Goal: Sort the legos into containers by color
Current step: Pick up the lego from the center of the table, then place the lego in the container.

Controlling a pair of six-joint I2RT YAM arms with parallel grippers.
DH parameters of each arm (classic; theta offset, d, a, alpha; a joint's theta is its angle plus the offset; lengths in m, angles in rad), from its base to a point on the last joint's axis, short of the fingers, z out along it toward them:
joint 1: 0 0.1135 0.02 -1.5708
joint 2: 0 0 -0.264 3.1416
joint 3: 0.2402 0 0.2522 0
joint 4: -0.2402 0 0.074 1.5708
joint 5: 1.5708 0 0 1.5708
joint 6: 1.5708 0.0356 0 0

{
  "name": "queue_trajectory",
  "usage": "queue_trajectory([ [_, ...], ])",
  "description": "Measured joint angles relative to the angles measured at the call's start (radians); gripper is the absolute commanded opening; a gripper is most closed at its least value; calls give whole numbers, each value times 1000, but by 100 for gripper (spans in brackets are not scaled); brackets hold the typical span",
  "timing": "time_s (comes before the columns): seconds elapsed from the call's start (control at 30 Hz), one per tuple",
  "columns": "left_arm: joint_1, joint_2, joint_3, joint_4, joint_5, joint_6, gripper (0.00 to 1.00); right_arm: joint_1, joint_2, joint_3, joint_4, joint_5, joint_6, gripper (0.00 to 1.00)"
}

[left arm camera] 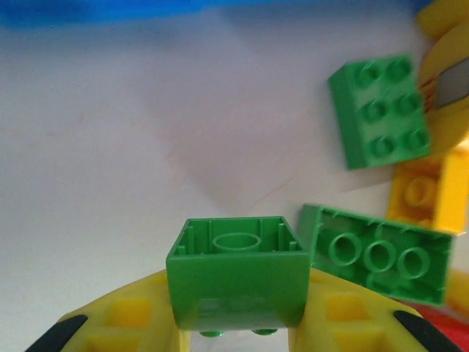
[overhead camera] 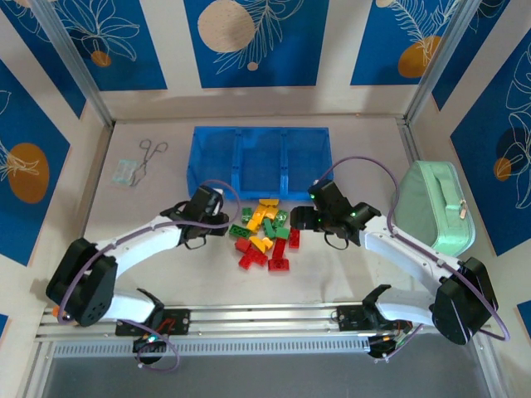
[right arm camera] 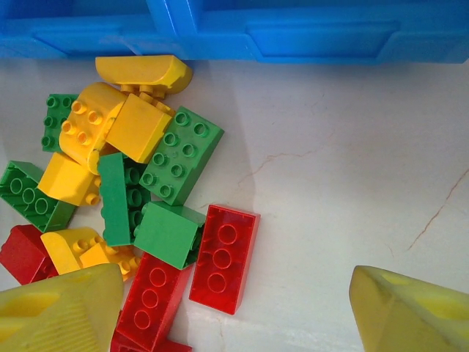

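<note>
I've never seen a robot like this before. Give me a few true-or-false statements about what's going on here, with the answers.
1. The left tool grips a green brick. True.
2. The right tool is clamped on a red brick. False: it is open, with nothing between its fingers.
3. All three compartments of the blue tray are filled. False: from above they look empty, and the bricks lie piled on the table in front of it.
4. A mint-green case sits on the right side of the table. True.
</note>
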Motion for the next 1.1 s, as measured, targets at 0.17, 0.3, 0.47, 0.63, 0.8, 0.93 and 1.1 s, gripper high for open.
queue_trajectory([
  [0.17,0,-3,86,-11,9,15,27,0,-18,-28,5,-1,11,81],
  [0.3,0,14,151,-33,8,31,27,0,-35,-48,5,-3,21,81],
  [0.47,0,62,230,-53,9,51,26,1,-63,-71,4,-4,27,81],
  [0.63,0,127,319,-69,12,61,26,1,-79,-83,4,-5,31,81],
  [0.8,0,185,401,-81,24,76,26,1,-79,-93,5,-10,40,81],
  [0.93,0,265,500,-100,39,90,26,1,-79,-98,6,-15,49,81],
  [1.1,0,360,609,-112,46,107,26,2,-79,-100,10,-24,52,81],
])
